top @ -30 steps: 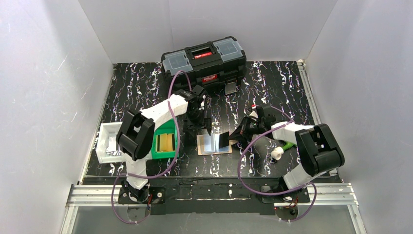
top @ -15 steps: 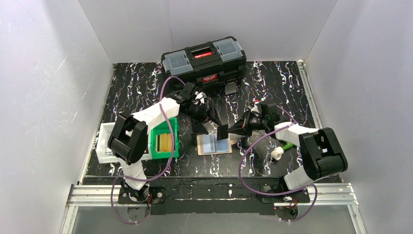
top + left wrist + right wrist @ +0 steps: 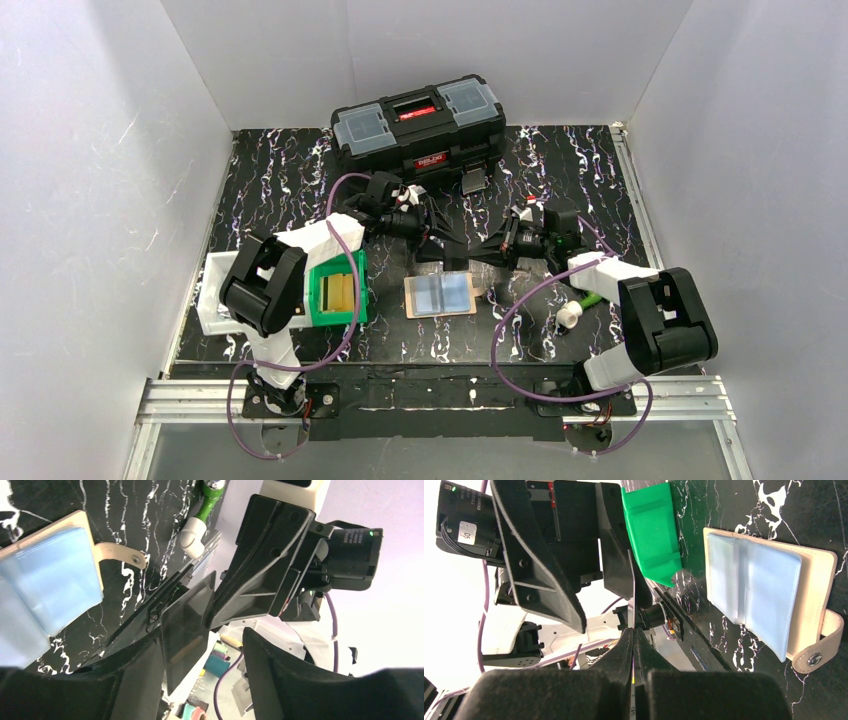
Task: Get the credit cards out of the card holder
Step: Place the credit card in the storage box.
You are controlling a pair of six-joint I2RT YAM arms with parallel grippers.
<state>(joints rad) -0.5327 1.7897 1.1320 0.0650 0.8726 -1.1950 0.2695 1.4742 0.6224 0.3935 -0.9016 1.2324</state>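
Card holder (image 3: 50, 575) cropped (left edge).

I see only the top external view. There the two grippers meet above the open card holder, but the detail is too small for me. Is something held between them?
Observer: Yes. In the right wrist view the right gripper is pinched shut on a thin dark card, seen edge-on.
Operator: Does the left gripper grip the card also?
Observer: Not yet. In the left wrist view the card stands between its fingers, but the jaws are open, with a gap on one side.
Operator: I see a small tab beside the card holder. What is it?
Observer: Its closing strap, with a metal snap. The right wrist view shows it lying undone on the table.
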